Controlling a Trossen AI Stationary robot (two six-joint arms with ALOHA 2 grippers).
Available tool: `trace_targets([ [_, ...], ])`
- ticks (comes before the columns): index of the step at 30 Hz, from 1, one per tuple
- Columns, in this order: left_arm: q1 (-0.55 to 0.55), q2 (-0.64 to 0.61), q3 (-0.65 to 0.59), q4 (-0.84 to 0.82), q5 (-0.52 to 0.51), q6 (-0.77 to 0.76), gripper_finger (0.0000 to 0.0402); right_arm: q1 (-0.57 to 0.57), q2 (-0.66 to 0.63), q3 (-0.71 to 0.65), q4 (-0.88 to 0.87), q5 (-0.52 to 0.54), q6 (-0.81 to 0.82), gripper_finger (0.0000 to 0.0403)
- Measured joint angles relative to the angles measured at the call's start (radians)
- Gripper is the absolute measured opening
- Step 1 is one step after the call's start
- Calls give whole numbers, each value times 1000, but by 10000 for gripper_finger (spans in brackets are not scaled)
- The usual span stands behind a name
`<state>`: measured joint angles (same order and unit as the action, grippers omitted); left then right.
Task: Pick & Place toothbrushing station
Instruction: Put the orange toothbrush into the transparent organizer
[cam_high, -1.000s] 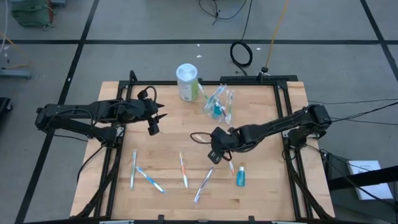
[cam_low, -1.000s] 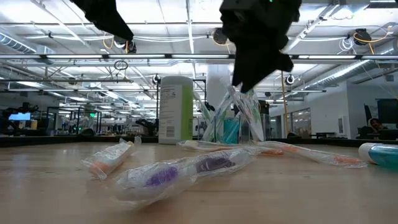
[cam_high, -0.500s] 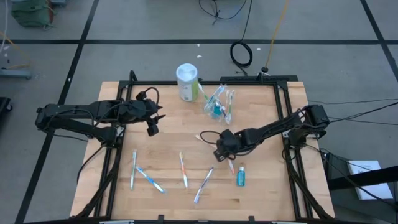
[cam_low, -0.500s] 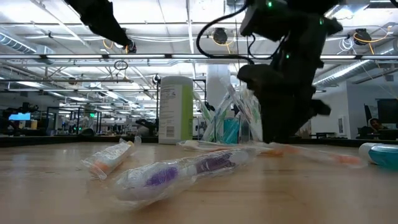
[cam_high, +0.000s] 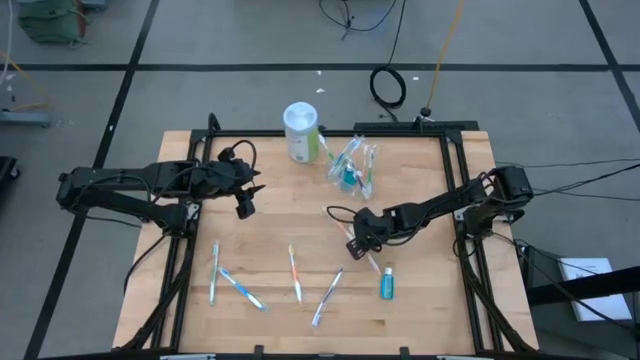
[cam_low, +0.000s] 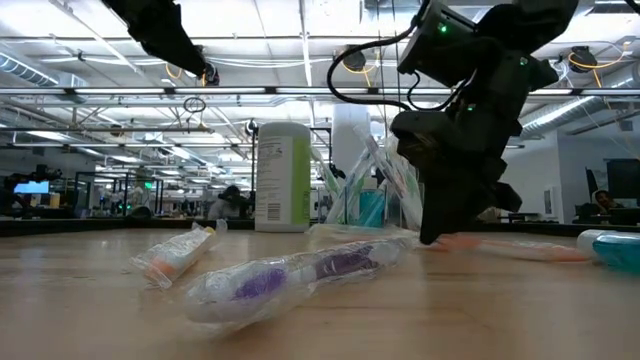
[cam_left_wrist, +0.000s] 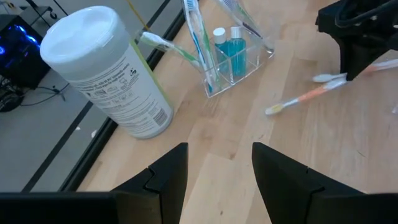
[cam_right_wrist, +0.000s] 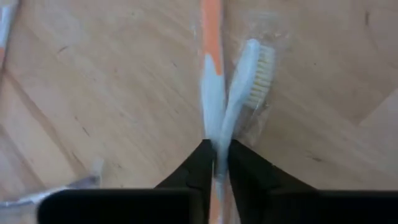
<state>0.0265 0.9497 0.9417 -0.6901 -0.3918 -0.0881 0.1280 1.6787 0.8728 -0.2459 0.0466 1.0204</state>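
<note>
A large open-plan lab is being shown: exposed ceiling pipes (cam_low: 300, 92), distant workstations (cam_low: 60, 195), cables (cam_high: 390, 85) lying on grey floor.

Clear holder (cam_high: 349, 168) holding brushes and small bottles upright, wrapped toothbrushes (cam_high: 294, 274) scattered flat, teal bottle (cam_high: 386, 284) lying nearby

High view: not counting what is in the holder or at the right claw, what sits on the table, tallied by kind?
Toothbrushes: 4
Mouthwash bottle: 1
Canister: 1
Holder: 1
Total: 7
</note>
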Motion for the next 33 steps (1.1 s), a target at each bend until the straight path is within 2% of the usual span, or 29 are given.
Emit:
trace_targets([
  [3,0,0,0,1,-1,0,184,-10,-37,-3,-17,-3,-44,11],
  [10,0,0,0,2,-2,0,184,-50,-151,-4,-9,6,-120,35],
  [17,0,0,0,3,-2,4,184,-70,-186,-3,17,41,-224,9],
  [21,0,0,0,2,-2,7,184,-70,-188,-3,201,111,-358,15],
  [26,0,0,0,2,-2,6,184,-86,-219,-2,504,123,-597,12],
  [30,0,0,0,2,-2,6,184,-110,-302,-2,535,270,-777,15],
  [33,0,0,0,2,-2,6,184,-112,-362,-15,571,520,-914,15],
])
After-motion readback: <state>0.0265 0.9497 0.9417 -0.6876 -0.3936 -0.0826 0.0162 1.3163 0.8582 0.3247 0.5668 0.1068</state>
